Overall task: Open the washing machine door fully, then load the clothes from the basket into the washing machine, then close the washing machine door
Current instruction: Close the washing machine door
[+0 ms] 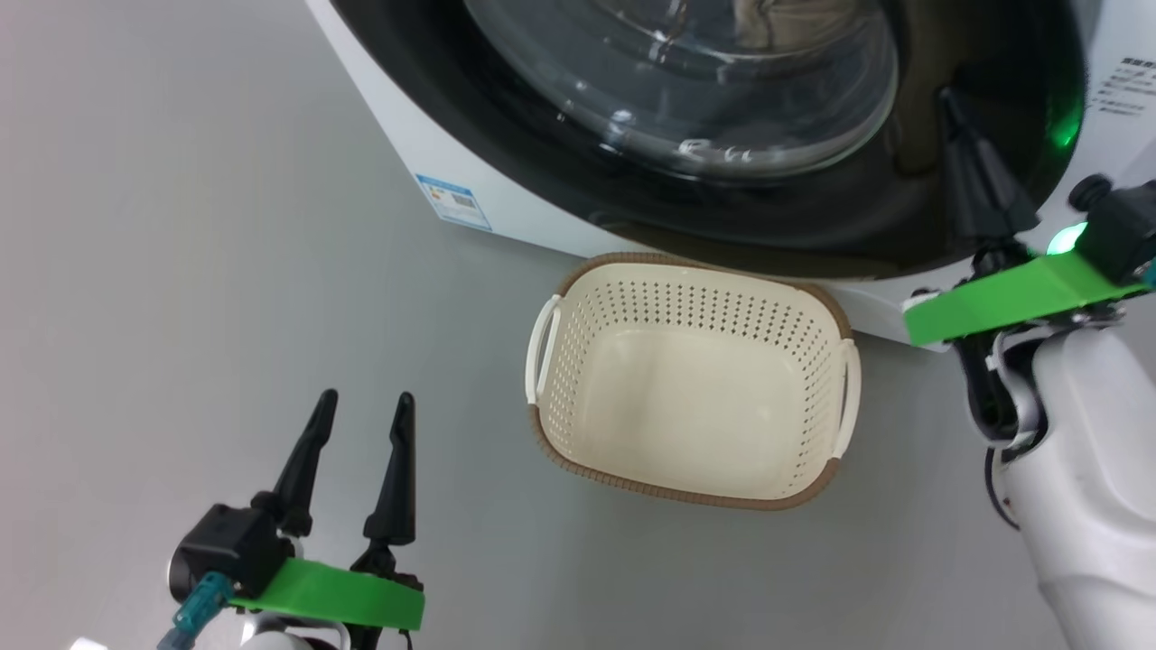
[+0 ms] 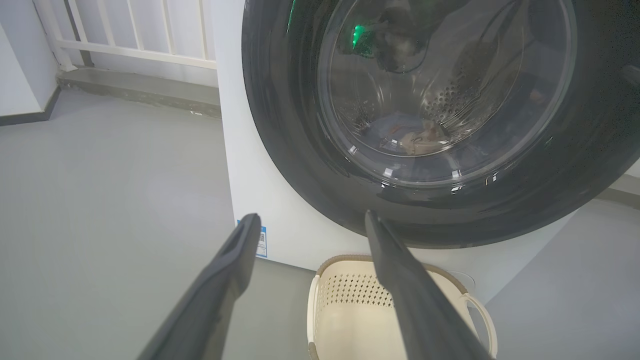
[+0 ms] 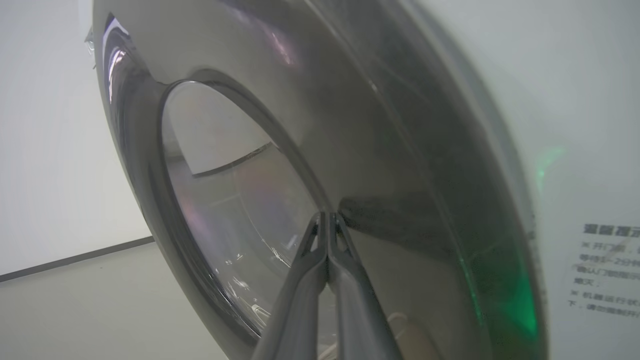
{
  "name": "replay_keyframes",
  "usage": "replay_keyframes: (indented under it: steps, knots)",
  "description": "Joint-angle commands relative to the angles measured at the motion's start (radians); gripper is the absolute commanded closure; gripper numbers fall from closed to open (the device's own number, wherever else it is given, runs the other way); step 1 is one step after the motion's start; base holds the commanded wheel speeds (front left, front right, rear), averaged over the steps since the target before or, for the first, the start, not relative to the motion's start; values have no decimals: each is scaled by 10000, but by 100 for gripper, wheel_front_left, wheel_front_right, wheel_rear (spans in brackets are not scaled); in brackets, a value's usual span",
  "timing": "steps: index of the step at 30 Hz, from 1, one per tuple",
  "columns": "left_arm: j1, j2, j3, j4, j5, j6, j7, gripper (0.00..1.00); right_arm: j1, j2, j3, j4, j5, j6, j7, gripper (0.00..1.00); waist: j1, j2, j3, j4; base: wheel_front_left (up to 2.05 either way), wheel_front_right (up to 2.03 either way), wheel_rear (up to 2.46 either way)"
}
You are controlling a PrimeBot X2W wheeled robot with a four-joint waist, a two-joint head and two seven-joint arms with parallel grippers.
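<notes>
Basket at frame centre is empty; clothes lie behind the washing machine door, judged practically shut. Right pincer, pressed together, touches it; left pincer spread.

Blue label sticker on washing machine, unreadable, Chinese notice, blurred

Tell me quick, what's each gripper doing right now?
Left gripper: open, holding nothing.
Right gripper: shut, empty, tips at the large round glossy black washing machine door.
</notes>
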Motion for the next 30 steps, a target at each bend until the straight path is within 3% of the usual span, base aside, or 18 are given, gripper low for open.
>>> replay_keyframes:
  steps: [1, 11, 26, 27, 28, 30]
  knots:
    - [-351, 123, 227, -341, -76, 9, -65, 0, -490, -56, -165, -190, -109, -4, -49, 100, -1, -1, 277, 229, 0, 0, 0]
    - [-774, 87, -31, -392, -157, 9, -65, 0, -1485, 34, -1350, -261, -417, -4, -49, 100, -1, -1, 911, 425, 0, 0, 0]
    - [-684, 231, 191, 115, -85, 9, -65, 0, -421, 333, -563, -182, -312, -4, -49, 99, -1, -1, 168, -24, 0, 0, 0]
    - [-634, 265, 229, 157, -75, 9, -65, 0, -250, 364, -524, -194, -279, -4, -49, 85, -1, -1, 64, -90, 0, 0, 0]
    - [-581, 306, 275, 197, -64, 9, -65, 0, -80, 401, -493, -213, -247, -4, -49, 64, -1, -1, -37, -166, 0, 0, 0]
    - [-476, 388, 380, 277, -49, 9, -65, 0, 272, 468, -457, -251, -192, -4, -49, 50, -1, -1, -246, -318, 0, 0, 0]
